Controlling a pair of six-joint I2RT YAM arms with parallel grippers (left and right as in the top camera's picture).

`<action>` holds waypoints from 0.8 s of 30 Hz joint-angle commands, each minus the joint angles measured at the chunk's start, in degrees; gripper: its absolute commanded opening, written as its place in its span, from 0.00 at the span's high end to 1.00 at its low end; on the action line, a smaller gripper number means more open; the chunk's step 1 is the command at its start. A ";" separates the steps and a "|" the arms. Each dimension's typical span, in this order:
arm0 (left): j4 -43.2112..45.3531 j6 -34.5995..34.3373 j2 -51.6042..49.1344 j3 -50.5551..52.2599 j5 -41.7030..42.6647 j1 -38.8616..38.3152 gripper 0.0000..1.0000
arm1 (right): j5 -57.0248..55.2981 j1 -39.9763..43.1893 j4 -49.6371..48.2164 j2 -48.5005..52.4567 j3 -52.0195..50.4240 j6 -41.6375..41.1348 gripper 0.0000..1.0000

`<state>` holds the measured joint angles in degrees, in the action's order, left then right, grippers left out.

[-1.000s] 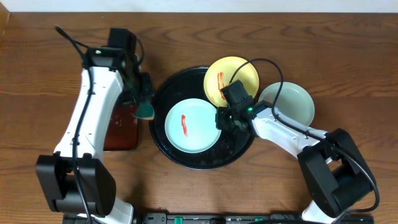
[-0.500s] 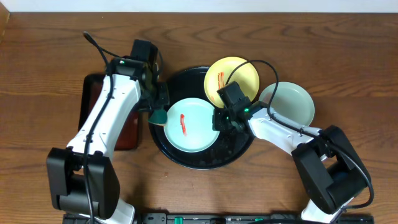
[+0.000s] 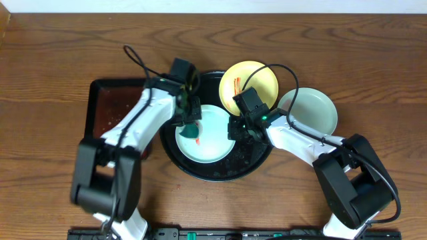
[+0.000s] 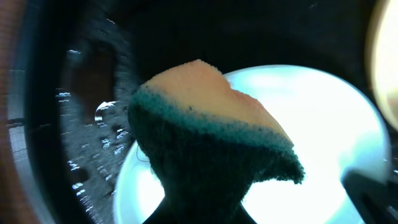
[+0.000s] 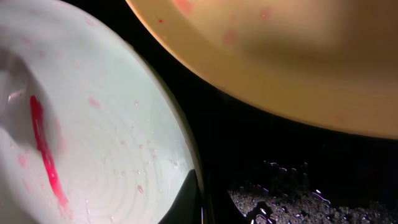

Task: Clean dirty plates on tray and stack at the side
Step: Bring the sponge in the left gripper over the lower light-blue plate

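tray (image 3: 217,171) black | mint plate (image 3: 213,143) red streak | yellow plate (image 3: 230,75) red streaks | sponge (image 4: 211,118) orange/green

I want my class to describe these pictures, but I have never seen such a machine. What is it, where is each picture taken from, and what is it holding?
It is two robot arms at a table, each ending in a two-finger gripper. The wide picture looks down from above; the two close-ups come from wrist cameras. The left gripper holds a sponge over a red-streaked mint plate in a round black tray. The right gripper is shut at that plate's rim. A yellow plate overlaps the tray's edge; a second mint plate and a rectangular tray lie beside.
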<state>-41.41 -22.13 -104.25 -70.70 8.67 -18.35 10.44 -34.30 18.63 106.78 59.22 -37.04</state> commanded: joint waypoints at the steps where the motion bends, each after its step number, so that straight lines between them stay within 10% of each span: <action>1: 0.39 -2.08 -4.07 0.39 -0.33 -1.38 0.92 | 0.35 -0.31 0.04 2.10 0.50 -0.17 0.99; 9: -4.87 -4.04 -9.25 0.39 4.35 -2.38 0.92 | 0.33 -0.31 0.07 2.10 0.50 -0.15 0.99; 16: -4.52 13.33 -9.22 0.33 25.75 -3.30 0.92 | 0.11 -0.31 -0.02 2.10 0.50 -0.15 0.99; 24: 2.51 7.74 -9.22 0.33 9.38 -2.38 0.92 | 0.11 -0.31 0.11 2.10 0.50 -0.15 0.99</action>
<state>-41.67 -11.81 -112.73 -70.67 27.79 -21.28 10.50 -34.33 18.59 106.78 59.22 -37.04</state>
